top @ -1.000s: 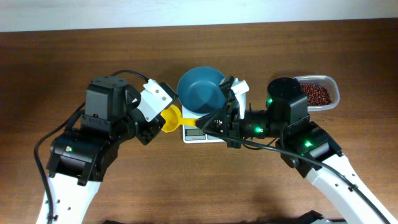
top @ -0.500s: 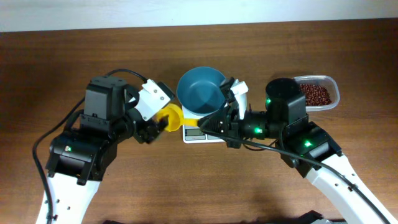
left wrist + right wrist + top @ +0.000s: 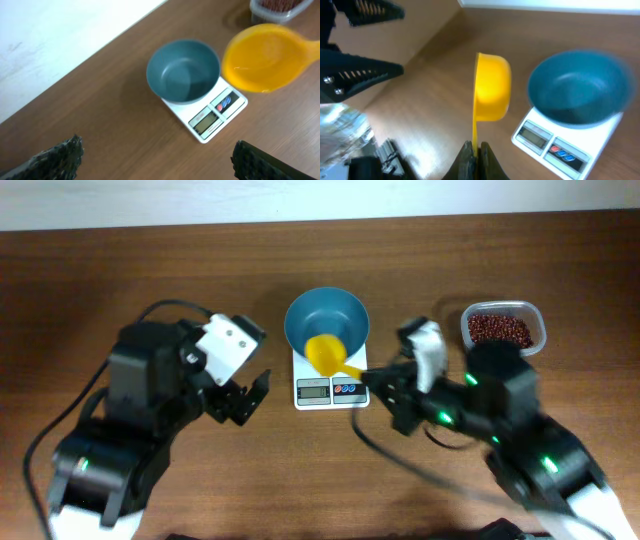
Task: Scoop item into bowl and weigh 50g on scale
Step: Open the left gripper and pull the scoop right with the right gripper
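Observation:
The teal bowl [image 3: 327, 323] [image 3: 184, 70] [image 3: 577, 92] stands on the white scale [image 3: 331, 391] [image 3: 212, 117] [image 3: 560, 145]; I see nothing inside it. An empty yellow scoop [image 3: 327, 354] [image 3: 262, 57] [image 3: 492, 92] hangs over the bowl's front edge and the scale. My right gripper [image 3: 372, 377] [image 3: 475, 152] is shut on the scoop's thin handle. To the left of the scale, my left gripper [image 3: 245, 395] [image 3: 157, 160] is open wide and holds nothing. The item, red-brown beans [image 3: 498, 328] [image 3: 280, 4], lies in a clear tub at the right.
The clear plastic tub [image 3: 535, 335] stands on the brown table to the right of the bowl, behind my right arm. A pale wall edge [image 3: 60, 40] runs along the table's far side.
My left gripper let go of the yellow scoop, opened and drew back to the left. My right gripper kept the handle and moved right, so the scoop now hangs over the bowl's front.

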### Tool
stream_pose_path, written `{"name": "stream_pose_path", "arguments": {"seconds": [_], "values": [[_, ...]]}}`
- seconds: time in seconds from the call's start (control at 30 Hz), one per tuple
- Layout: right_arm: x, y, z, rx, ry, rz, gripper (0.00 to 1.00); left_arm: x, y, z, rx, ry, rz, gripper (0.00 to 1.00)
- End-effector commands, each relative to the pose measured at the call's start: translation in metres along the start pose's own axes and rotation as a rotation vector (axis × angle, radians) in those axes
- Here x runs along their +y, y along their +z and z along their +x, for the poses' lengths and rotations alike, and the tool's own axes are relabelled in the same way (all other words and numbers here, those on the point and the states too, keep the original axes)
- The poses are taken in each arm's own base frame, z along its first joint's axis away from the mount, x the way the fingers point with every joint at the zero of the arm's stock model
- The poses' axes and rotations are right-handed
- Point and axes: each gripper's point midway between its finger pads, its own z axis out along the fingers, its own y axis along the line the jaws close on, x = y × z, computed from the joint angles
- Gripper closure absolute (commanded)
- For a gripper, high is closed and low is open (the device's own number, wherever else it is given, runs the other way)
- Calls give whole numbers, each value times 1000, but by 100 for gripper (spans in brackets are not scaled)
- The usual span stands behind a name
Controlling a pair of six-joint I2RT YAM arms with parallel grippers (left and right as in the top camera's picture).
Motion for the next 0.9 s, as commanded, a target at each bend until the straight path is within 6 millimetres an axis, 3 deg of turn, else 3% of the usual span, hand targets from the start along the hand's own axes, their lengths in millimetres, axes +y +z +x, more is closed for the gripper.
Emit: {"name": "stream_pose_path", "arguments": {"seconds": [0.0,0.17,0.3,0.47,0.53,0.57,0.63,0.87], "values": [[-19,-46,-6,-111,-35,214,96,0,-10,3,8,-174,-8,1],[-27,-90,18,-121,-25,337,96,-7,2,28,134,-237,18,1],[-30,-99,34,-87,-12,364,96,-24,19,55,272,-55,146,1],[-55,-110,45,-76,82,517,96,-20,49,82,431,-74,155,1],[-64,-115,48,-76,109,574,96,-34,58,86,451,-64,248,1],[-65,-116,50,-70,109,584,96,-45,61,87,444,22,334,1],[-67,-117,51,-65,109,593,96,-57,58,96,461,153,428,1],[-69,-118,52,-64,110,604,96,-55,43,87,410,157,399,1]]}}
